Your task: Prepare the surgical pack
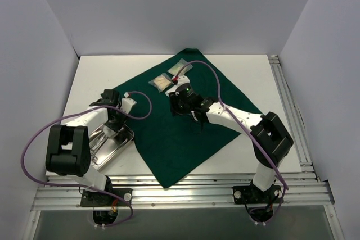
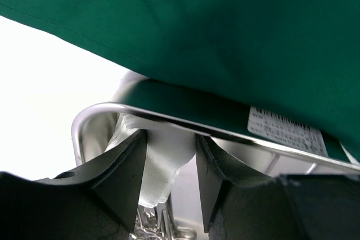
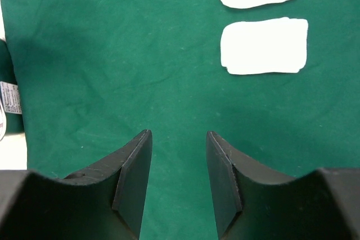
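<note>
**Left gripper around gauze above the tray: hazards and obstructions**

The left gripper (image 2: 170,141) is part open around a wad of white gauze (image 2: 163,167). The gauze fills the gap between the fingers and extends below them, but is not clamped. Because it is soft, the gauze may slip out on a quick lift. Its lower end may also catch the instruments (image 2: 153,223) directly beneath and drag them. Just ahead runs the rim of the tray (image 2: 169,117), a likely snag if the gripper travels forward low. Beyond the rim lies the drape (image 2: 225,26), past a label (image 2: 286,131) on the tray's outer wall; a low pass could ruck the drape's edge. Farther right, the right gripper (image 3: 179,139) hovers over mid-drape, jaws apart and empty, with two packets (image 3: 264,46) ahead of it. Its arm occupies space the gauze would probably cross, so the arms risk colliding.
</note>
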`<state>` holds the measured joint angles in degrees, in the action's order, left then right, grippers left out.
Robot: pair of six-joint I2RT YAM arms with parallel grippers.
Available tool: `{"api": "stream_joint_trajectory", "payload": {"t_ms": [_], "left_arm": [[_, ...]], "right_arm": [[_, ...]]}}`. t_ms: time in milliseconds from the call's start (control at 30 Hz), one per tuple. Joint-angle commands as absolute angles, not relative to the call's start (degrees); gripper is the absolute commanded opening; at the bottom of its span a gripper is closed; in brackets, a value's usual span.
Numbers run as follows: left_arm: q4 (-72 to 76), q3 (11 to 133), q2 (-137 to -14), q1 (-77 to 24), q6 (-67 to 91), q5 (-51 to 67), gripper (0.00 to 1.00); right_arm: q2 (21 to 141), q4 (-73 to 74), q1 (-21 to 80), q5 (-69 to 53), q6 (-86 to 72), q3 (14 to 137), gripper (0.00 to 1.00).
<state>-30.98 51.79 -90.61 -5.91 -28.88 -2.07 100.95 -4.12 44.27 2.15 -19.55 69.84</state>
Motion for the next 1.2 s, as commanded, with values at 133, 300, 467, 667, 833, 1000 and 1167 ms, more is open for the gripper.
{"api": "stream_joint_trajectory", "payload": {"t_ms": [133,300,467,667,833,1000,1167], "left_arm": [[-27.0,54.7,-92.6,-5.9,-22.4,-2.7,0.47],[-29.2,54.9,-90.1,-6.0,-22.2,-1.3,0.47],[-33.4,55.8,-85.9,-6.0,-23.4,-0.3,0.51],[-39.9,58.1,-82.1,-5.9,-24.2,1.5,0.53],[-44.5,59.1,-80.2,-6.0,-24.4,1.6,0.53],[-46.6,60.2,-77.5,-5.7,-24.3,0.5,0.53],[-47.8,61.1,-76.3,-5.6,-23.1,0.6,0.54]], "right_arm": [[96.9,-5.6,43.0,2.1,-20.5,68.9,0.39],[96.6,-6.1,41.1,1.1,-21.2,68.3,0.39],[97.9,-6.9,35.3,-3.8,-20.9,69.1,0.39],[106.5,-8.3,29.1,-9.1,-18.5,77.9,0.39],[116.3,-5.8,25.9,-13.4,-17.4,85.7,0.38],[123.6,-1.9,25.2,-17.6,-14.3,92.4,0.36],[123.8,-3.8,25.2,-20.0,-14.2,89.1,0.35]]}}
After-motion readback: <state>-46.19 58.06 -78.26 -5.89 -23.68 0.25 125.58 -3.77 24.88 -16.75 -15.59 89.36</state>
